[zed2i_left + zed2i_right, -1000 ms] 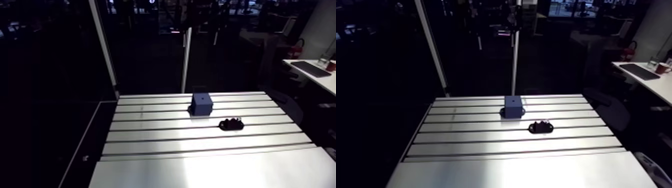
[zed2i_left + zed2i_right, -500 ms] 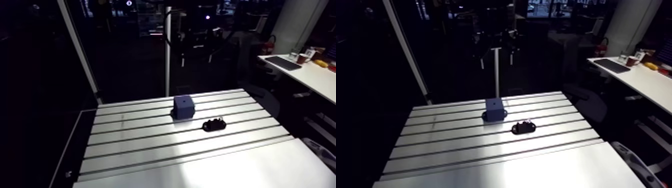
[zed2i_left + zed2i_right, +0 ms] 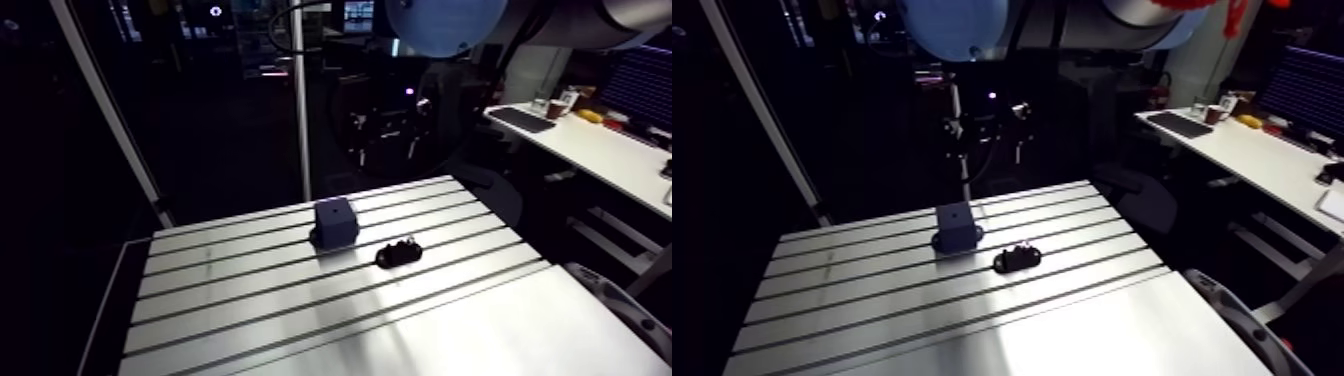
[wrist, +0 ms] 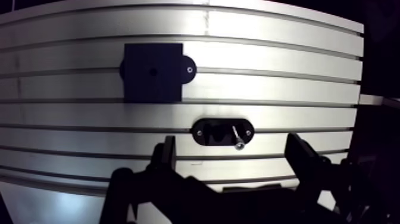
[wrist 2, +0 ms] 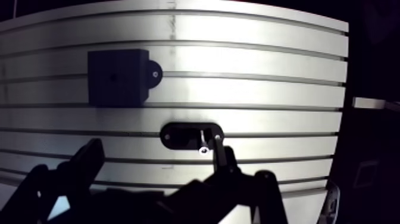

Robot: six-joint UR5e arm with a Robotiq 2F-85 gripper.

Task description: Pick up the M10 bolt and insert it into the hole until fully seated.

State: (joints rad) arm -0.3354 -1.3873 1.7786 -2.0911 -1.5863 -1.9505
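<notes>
While the gripper (image 4: 232,140) hangs wide open and empty, the M10 bolt (image 4: 237,136) lies ungrasped, right of the unfilled hole (image 4: 153,72) in the block (image 4: 143,86).

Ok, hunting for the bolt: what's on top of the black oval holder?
A silvery bolt lies slanted on the black oval holder. Its seat underneath is covered by the bolt.
</notes>
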